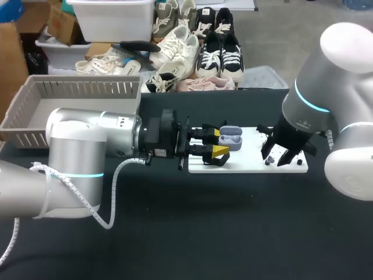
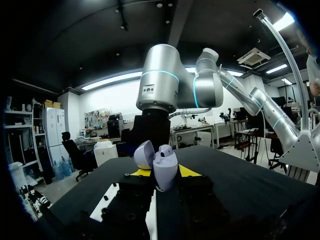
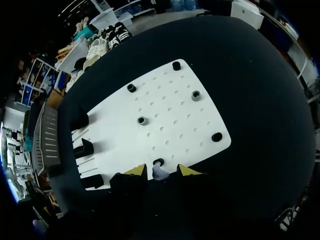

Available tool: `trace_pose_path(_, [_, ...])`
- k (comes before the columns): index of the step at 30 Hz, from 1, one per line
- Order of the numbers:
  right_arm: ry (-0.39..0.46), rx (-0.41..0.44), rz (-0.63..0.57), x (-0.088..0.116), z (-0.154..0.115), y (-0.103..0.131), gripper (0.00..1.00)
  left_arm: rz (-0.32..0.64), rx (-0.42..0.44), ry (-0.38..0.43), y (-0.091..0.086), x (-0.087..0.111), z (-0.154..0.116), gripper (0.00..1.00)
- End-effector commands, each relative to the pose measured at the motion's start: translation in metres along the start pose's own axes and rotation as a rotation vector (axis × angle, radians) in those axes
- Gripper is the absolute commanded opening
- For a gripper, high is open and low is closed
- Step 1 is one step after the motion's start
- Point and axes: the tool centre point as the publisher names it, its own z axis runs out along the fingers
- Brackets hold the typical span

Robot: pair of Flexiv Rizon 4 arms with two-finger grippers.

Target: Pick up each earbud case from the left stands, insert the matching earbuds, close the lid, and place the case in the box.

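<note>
My left claw [image 1: 218, 143] reaches in from the left side of the table and is clamped on the earbud case [image 1: 231, 140], one yellow fingertip on either side of it. The case is pale lilac with its lid swung open. It is held in the air just over the left end of the white board [image 1: 250, 167]. On the left wrist camera the case [image 2: 165, 170] sits upright between the fingers, and the open lid leans away to one side.

My right claw [image 1: 281, 156] hangs over the right part of the same board, pointing down at it. On its wrist camera the yellow tips stand apart with a small lilac earbud [image 3: 159, 173] between them. I see a gap on each side of the earbud, so the fingers are not gripping it. The earbud lies at the near edge of the board, just beside a small black cup [image 3: 158, 162]. More black cups [image 3: 142, 120] are spread across the board's pegged surface, well apart from each other. Three black stands [image 3: 84, 149] line the board's far-left edge.

The grey slatted box [image 1: 23, 116] sits at the table's back left corner, behind my left arm and well apart from the board.
</note>
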Motion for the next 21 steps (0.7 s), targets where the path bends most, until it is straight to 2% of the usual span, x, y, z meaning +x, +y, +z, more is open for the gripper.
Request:
trace_pose_path(1, [0.001, 0.003, 0.002, -0.0011, 0.0024, 0.0006, 0.35, 0.001, 0.001, -0.002, 0.0005, 0.0008, -0.0001, 0.0])
trace_pose_path(9, [0.004, 0.004, 0.0, -0.0023, 0.0042, 0.001, 0.29, 0.001, 0.001, -0.002, 0.0005, 0.0008, -0.0001, 0.0])
trace_pose_path(12, [0.007, 0.005, -0.003, -0.0022, 0.0055, 0.0012, 0.18, 0.001, 0.001, -0.002, 0.0005, 0.0008, -0.0001, 0.0])
trace_pose_path(13, [0.009, 0.006, -0.005, -0.0021, 0.0057, 0.0012, 0.05, 0.001, 0.001, -0.002, 0.0005, 0.0008, -0.0001, 0.0])
trace_pose_path(14, [0.01, 0.005, -0.005, -0.0019, 0.0059, 0.0013, 0.0, 0.001, 0.001, -0.002, 0.0005, 0.0008, -0.0001, 0.0])
trace_pose_path(21, [0.017, 0.007, -0.011, -0.0011, 0.0067, 0.0015, 0.0, 0.001, 0.001, -0.002, 0.0005, 0.0008, -0.0001, 0.0])
